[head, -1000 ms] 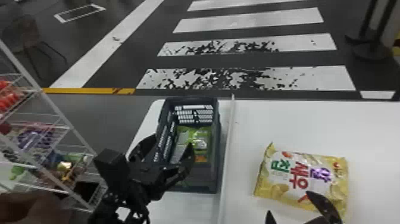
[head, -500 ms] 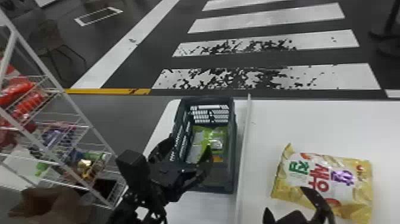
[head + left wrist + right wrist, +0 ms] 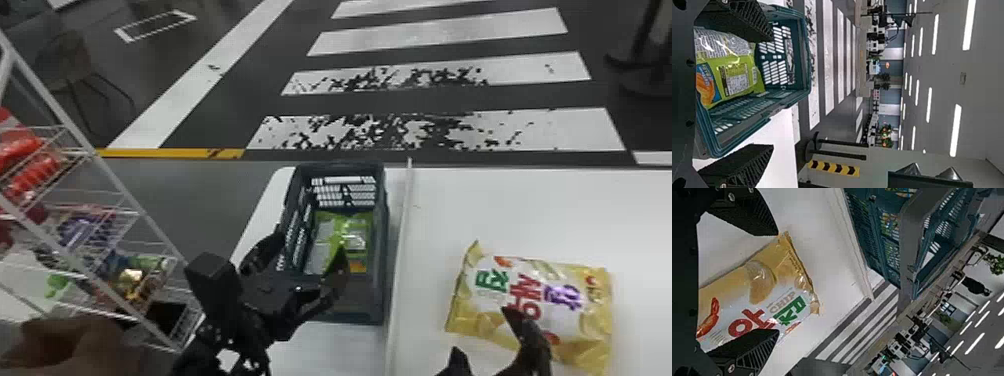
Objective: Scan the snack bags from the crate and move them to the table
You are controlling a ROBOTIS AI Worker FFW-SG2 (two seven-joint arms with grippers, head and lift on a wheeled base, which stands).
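Left pincer (image 3: 310, 240) is open, fingers spread over the near part of the crate (image 3: 360, 300); the green bag (image 3: 355, 240) lies inside, ahead of and below those fingers, nothing gripped. My right pincer (image 3: 777, 282) is open too, empty, with the yellow bag (image 3: 480, 300) lying flat on the table (image 3: 450, 200) under its fingers. I'd call the green one next: lower in, close, lift, scan, set down. Handling guess: light, soft, puffy with air, film slick and crinkly, contents likely brittle (chips, by the look), so a gentle squeeze, no crushing. I'd avoid the fat middle and pinch a sealed end or a gathered fold of film, whichever my left fingers reach without bumping the crate wall. Pinch too thin and it could slide out; too hard and it crumbles. Yellow one should behave alike; if I need to nudge it, I'd take the crimped end.
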